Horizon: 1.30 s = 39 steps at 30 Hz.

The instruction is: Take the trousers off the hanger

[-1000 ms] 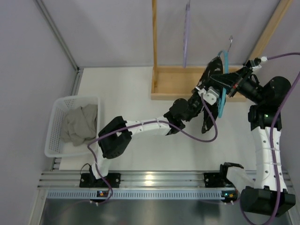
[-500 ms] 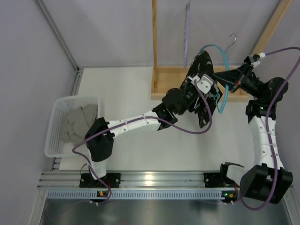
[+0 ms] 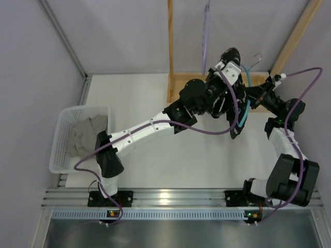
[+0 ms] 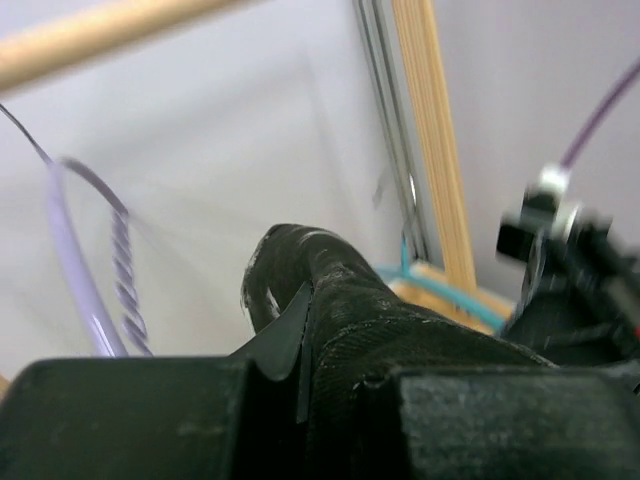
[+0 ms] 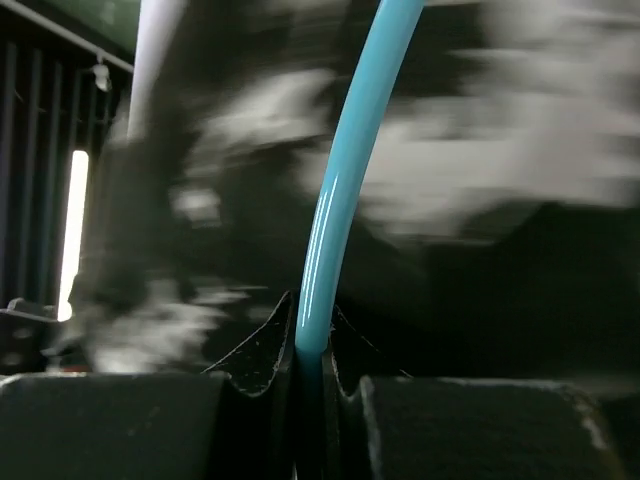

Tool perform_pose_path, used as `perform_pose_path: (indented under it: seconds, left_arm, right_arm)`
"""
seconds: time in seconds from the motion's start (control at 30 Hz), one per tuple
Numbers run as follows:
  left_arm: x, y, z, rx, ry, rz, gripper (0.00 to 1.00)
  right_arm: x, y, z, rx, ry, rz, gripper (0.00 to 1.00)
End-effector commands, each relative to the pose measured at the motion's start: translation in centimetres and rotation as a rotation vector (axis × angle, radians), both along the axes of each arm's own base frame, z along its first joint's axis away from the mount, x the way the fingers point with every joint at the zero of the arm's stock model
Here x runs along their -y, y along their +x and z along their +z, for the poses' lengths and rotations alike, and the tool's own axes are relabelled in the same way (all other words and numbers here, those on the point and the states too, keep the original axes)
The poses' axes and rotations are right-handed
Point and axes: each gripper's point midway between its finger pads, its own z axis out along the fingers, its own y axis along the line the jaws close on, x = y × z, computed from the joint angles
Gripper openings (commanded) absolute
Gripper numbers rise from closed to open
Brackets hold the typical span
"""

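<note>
The big white table (image 3: 150,98) fills the floor of the booth. At its far side stands a tall frame of light brown wooden bars (image 3: 170,51). A thin purple hanger (image 3: 206,36) hangs down from the top of it.

On the left side of the table sits a white plastic basket with small holes (image 3: 58,139). A crumpled grey cloth (image 3: 85,135) lies inside it.

The left arm stretches a long way, from the near edge across to the far right, and it is lifted up high. The right arm bends up beside it. Purple cables loop around both arms.

The black trousers (image 3: 236,126) are up in the air in front of the wooden frame, between the two arms. The top part is bunched up in the left gripper (image 3: 230,54). The rest hangs down along the light blue plastic hanger with a grey metal hook (image 3: 243,111). I cannot tell if the cloth is looped over the hanger or only lies against it.

The left gripper's fingers are squeezed together on a fold of the black cloth, and you can see it sticking up from between them. The right gripper (image 3: 252,94) has its fingers pressed tight on the thin blue bar of the hanger, which runs straight up from the gap between them.
</note>
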Motion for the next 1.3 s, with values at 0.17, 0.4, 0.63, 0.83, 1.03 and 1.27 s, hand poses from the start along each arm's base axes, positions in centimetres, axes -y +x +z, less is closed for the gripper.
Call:
perform_pose_path:
  seconds: [0.17, 0.4, 0.63, 0.83, 1.03, 1.27]
  left_arm:
    - [-10.9, -7.6, 24.3, 0.355, -0.642, -0.081, 0.0]
    - [-11.4, -8.5, 25.8, 0.395, -0.662, -0.105, 0.0]
    - [-11.5, -9.1, 25.5, 0.355, -0.627, -0.139, 0.0]
    - [-13.2, -11.0, 26.4, 0.335, -0.639, -0.196, 0.0]
    - [-14.6, -12.3, 25.9, 0.319, -0.615, -0.225, 0.0]
    - [-17.3, -13.7, 27.1, 0.304, -0.631, -0.236, 0.0]
  right_arm:
    - [3.1, 1.1, -3.3, 0.109, -0.045, -0.076, 0.0]
    - [5.1, 1.8, -6.2, 0.07, -0.072, -0.099, 0.0]
    - [6.6, 3.0, -8.1, 0.059, -0.15, -0.154, 0.0]
    - [9.1, 4.6, -12.9, -0.082, -0.428, -0.236, 0.0]
    - [8.9, 4.3, -12.6, -0.056, -0.444, -0.223, 0.0]
    - [8.7, 4.0, -12.3, -0.045, -0.449, -0.207, 0.0]
